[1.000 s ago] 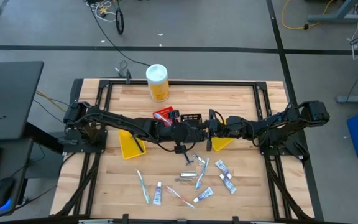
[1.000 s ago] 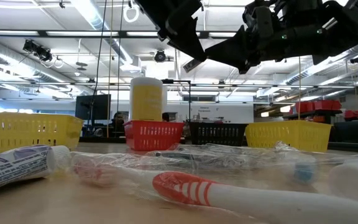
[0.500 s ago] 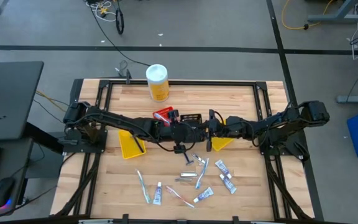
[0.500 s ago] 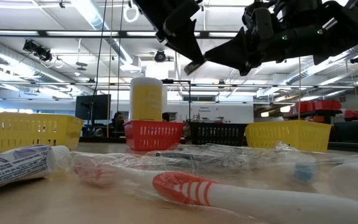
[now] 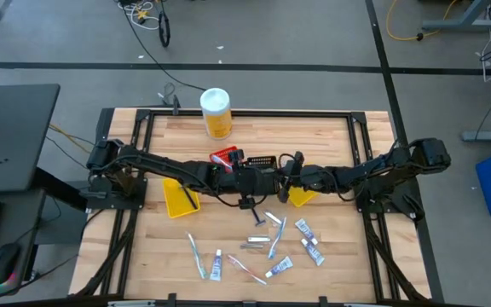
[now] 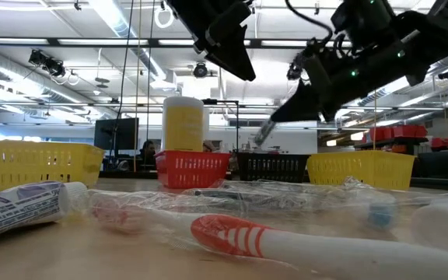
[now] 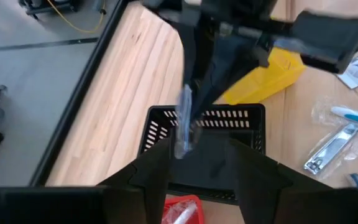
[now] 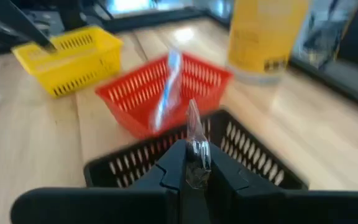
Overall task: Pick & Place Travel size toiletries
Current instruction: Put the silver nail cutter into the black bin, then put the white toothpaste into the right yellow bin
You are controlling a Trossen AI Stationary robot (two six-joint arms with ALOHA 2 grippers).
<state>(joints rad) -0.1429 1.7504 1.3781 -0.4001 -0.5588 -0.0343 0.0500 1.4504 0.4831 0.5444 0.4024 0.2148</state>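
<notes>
1. Over the black bin (image 5: 263, 161), the right gripper (image 8: 194, 163) has swung lower, pinching a clear-wrapped toiletry (image 8: 195, 144).
2. Beside it, the left gripper (image 7: 194, 163) stays raised, fingers apart and empty.

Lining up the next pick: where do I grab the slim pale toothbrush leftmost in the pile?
Mid-handle of the slim pale toothbrush, from straight above, jaws across its width: it lies flat, and a small white tube crowds one end.
</notes>
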